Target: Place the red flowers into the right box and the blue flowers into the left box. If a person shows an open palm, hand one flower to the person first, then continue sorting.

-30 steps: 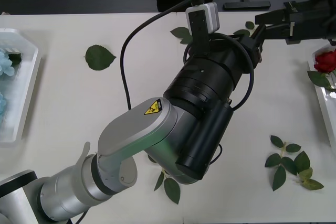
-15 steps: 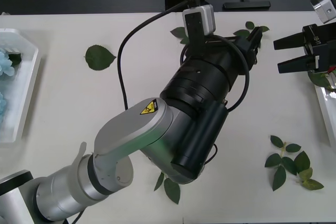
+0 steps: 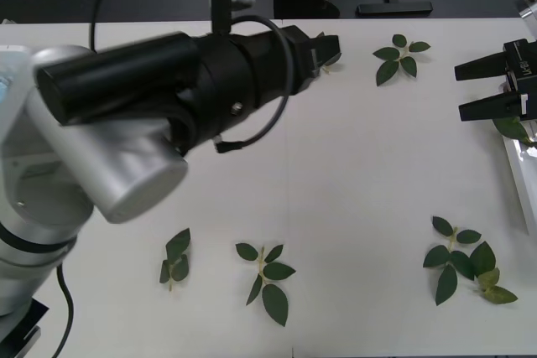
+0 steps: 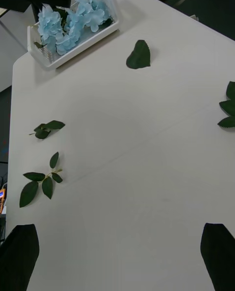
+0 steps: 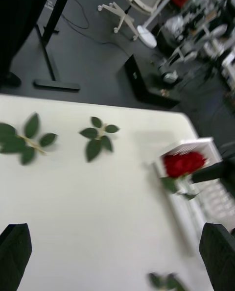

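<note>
Showing one red flower [image 5: 184, 164], right box [image 5: 207, 145]; blue flowers [image 4: 73, 21], left box [image 4: 73, 56].

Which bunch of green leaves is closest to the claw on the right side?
The leaf sprig at the table's far edge. It lies just across from the open right claw; most of the other sprigs lie along the near side of the table.

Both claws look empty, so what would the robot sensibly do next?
Probably pull both arms back and stop: the blue flowers lie in the left box, a red flower in the right box, and just leaf sprigs remain on the table.
</note>
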Controlling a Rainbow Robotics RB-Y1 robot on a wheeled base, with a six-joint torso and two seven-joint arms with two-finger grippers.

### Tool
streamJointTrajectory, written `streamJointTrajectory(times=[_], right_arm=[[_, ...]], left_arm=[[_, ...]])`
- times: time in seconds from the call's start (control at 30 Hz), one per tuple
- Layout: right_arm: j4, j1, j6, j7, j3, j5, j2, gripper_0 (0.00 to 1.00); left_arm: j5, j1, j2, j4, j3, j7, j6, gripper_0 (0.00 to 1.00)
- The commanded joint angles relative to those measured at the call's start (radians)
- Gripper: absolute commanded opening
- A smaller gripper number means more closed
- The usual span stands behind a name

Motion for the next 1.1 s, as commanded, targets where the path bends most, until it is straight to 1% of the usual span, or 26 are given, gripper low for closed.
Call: streamJointTrajectory(times=[0.03, 0.13, 0.2, 0.23, 0.33, 0.37, 0.43, 0.47, 0.53, 0.6, 0.63, 0.7, 0.73, 0.87, 0.9, 0.93, 1.03, 1.1], right_arm=[[-0.11, 0.072, -0.059, 0.012, -0.005, -0.046, -0.073, 0.96], [-0.159, 0.104, -0.095, 0.012, -0.005, -0.067, -0.084, 0.96], [-0.176, 0.113, -0.101, 0.012, -0.005, -0.079, -0.084, 0.96], [-0.179, 0.113, -0.101, 0.012, -0.005, -0.082, -0.084, 0.96], [-0.198, 0.113, -0.101, 0.012, -0.005, -0.092, -0.084, 0.96], [-0.199, 0.113, -0.101, 0.012, -0.005, -0.095, -0.084, 0.96], [-0.198, 0.113, -0.101, 0.012, -0.005, -0.096, -0.084, 0.96], [-0.198, 0.113, -0.101, 0.012, -0.005, -0.096, -0.084, 0.96], [-0.198, 0.115, -0.099, 0.012, -0.005, -0.095, -0.084, 0.96], [-0.196, 0.118, -0.096, 0.012, -0.005, -0.081, -0.084, 0.96], [-0.196, 0.119, -0.096, 0.012, -0.005, -0.078, -0.082, 0.96], [-0.196, 0.121, -0.096, 0.012, -0.005, -0.055, -0.082, 0.96], [-0.196, 0.121, -0.096, 0.012, -0.005, -0.049, -0.081, 0.96], [-0.195, 0.121, -0.096, 0.012, -0.005, -0.032, -0.079, 0.96], [-0.195, 0.121, -0.096, 0.012, -0.005, -0.032, -0.079, 0.96], [-0.195, 0.121, -0.096, 0.012, -0.005, -0.032, -0.079, 0.99], [-0.195, 0.121, -0.096, 0.012, -0.005, -0.032, -0.079, 1.0], [-0.195, 0.121, -0.096, 0.012, -0.005, -0.032, -0.079, 1.0]], left_arm=[[0.259, 0.056, 0.075, -0.05, 0.228, -0.209, 0.102, 1.0], [0.434, 0.124, 0.101, -0.05, 0.366, -0.427, 0.148, 1.0], [0.537, 0.191, 0.127, -0.05, 0.441, -0.601, 0.147, 1.0], [0.562, 0.211, 0.135, -0.05, 0.46, -0.634, 0.142, 1.0], [0.681, 0.323, 0.179, -0.05, 0.523, -0.837, 0.079, 1.0], [0.698, 0.343, 0.188, -0.05, 0.529, -0.866, 0.064, 1.0], [0.784, 0.418, 0.216, -0.049, 0.547, -0.963, -0.005, 1.0], [0.839, 0.46, 0.241, -0.041, 0.549, -1.027, -0.048, 1.0], [0.928, 0.513, 0.285, -0.023, 0.552, -1.13, -0.108, 1.0], [1.066, 0.57, 0.345, 0.011, 0.55, -1.279, -0.169, 1.0], [1.103, 0.582, 0.359, 0.02, 0.55, -1.317, -0.178, 1.0], [1.252, 0.619, 0.418, 0.066, 0.55, -1.475, -0.201, 1.0], [1.293, 0.628, 0.434, 0.075, 0.55, -1.512, -0.205, 1.0], [1.551, 0.676, 0.56, 0.171, 0.549, -1.765, -0.209, 1.0], [1.609, 0.676, 0.587, 0.2, 0.546, -1.82, -0.201, 1.0], [1.694, 0.671, 0.627, 0.249, 0.54, -1.888, -0.185, 1.0], [1.869, 0.631, 0.705, 0.367, 0.506, -1.898, -0.1, 1.0], [1.93, 0.596, 0.739, 0.413, 0.48, -1.898, -0.054, 1.0]])
